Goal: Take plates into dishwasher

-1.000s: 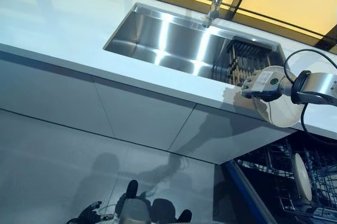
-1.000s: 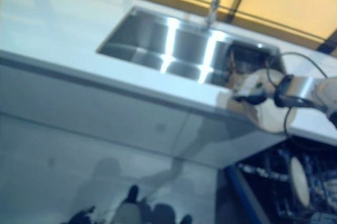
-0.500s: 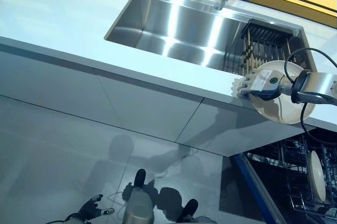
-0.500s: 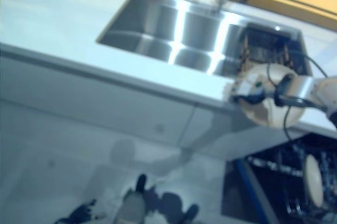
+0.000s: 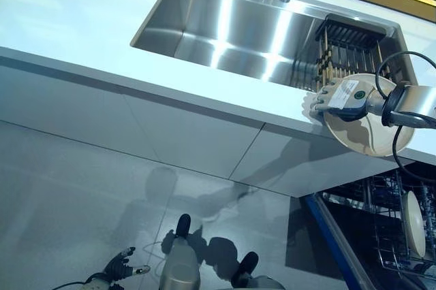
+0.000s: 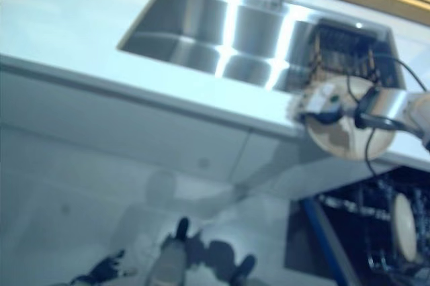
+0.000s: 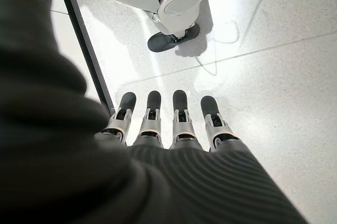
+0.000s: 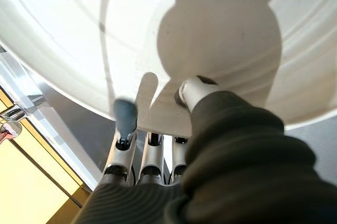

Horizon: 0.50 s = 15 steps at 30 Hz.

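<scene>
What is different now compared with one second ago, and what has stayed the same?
Mostly the camera has shifted, so the whole scene sits differently. The right robot hand still grips the plate at the counter edge beside the sink; any small move cannot be told. The plate in the dishwasher stays racked, and the left robot hand still hangs open near the floor.

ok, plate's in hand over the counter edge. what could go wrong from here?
1. The right hand pinches the plate at its rim only, thumb on its face; it may slip and drop.
2. The rack already holds a plate; they may knock together.
3. The plate may clip the counter on the way down.
</scene>
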Available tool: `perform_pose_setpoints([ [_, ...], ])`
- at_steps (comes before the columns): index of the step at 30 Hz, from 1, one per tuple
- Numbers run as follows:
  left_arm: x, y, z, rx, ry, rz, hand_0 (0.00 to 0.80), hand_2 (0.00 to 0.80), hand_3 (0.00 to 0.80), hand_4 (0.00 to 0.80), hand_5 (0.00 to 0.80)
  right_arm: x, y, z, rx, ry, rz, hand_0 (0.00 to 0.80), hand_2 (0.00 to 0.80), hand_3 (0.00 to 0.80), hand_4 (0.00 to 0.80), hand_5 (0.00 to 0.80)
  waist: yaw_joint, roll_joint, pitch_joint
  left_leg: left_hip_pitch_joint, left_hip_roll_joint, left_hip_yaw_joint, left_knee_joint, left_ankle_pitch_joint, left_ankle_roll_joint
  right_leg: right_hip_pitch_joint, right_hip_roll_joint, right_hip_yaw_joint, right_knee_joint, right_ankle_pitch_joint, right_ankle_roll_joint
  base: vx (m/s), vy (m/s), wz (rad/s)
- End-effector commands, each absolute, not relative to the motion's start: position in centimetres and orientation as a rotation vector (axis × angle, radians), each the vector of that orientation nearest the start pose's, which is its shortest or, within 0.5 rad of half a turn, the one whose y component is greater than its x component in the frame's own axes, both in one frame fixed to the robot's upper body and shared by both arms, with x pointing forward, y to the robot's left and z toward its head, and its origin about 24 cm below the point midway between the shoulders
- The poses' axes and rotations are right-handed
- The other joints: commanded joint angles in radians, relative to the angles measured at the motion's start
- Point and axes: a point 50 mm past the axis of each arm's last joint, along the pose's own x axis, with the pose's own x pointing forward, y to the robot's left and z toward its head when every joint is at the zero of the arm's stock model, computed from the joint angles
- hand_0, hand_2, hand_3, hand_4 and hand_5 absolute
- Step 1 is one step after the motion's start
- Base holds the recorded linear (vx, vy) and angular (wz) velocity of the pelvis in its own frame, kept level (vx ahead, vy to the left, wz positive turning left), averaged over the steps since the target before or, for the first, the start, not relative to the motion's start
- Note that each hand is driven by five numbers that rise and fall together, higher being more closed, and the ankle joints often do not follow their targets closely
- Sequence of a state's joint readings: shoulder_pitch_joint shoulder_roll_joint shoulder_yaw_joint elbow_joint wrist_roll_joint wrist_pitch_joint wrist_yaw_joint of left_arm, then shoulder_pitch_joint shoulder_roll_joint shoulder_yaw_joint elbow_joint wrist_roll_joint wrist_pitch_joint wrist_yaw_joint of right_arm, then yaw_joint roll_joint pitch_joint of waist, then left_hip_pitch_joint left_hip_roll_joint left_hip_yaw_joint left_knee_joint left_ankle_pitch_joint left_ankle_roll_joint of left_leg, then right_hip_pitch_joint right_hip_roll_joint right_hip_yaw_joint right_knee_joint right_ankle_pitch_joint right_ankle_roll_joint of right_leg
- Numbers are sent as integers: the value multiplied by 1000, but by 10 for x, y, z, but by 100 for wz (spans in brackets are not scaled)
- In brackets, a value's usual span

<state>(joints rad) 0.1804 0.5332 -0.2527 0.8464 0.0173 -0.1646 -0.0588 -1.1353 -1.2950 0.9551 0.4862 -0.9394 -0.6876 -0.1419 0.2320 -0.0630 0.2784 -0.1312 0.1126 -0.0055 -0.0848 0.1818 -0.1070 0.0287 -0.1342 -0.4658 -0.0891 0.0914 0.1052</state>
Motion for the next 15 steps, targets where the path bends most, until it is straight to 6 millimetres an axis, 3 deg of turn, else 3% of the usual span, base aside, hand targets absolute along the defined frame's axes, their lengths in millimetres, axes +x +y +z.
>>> perform_pose_setpoints([
  [1, 122, 305, -97, 601, 846, -117, 0, 0, 0, 0, 0, 326, -274, 270, -2446, -488, 459, 220, 220, 220, 220, 220, 17, -28, 34, 31, -40, 56, -2, -101, 26, -10, 7, 4, 68, -68, 7, 0, 0, 0],
  [3, 121, 306, -97, 600, 846, -114, 0, 0, 0, 0, 0, 325, -277, 271, -2448, -494, 442, 0, 0, 0, 0, 0, 17, -32, 32, 33, -39, 62, -2, -102, 25, -8, 6, 1, 63, -63, 10, 0, 0, 0],
  [15, 117, 304, -99, 589, 854, -111, 0, 0, 0, 0, 0, 323, -281, 274, -2474, -553, 385, 0, 0, 0, 0, 0, 12, -42, 22, 35, -37, 73, -2, -104, 27, -5, 8, 2, 56, -60, 14, 0, 0, 0],
])
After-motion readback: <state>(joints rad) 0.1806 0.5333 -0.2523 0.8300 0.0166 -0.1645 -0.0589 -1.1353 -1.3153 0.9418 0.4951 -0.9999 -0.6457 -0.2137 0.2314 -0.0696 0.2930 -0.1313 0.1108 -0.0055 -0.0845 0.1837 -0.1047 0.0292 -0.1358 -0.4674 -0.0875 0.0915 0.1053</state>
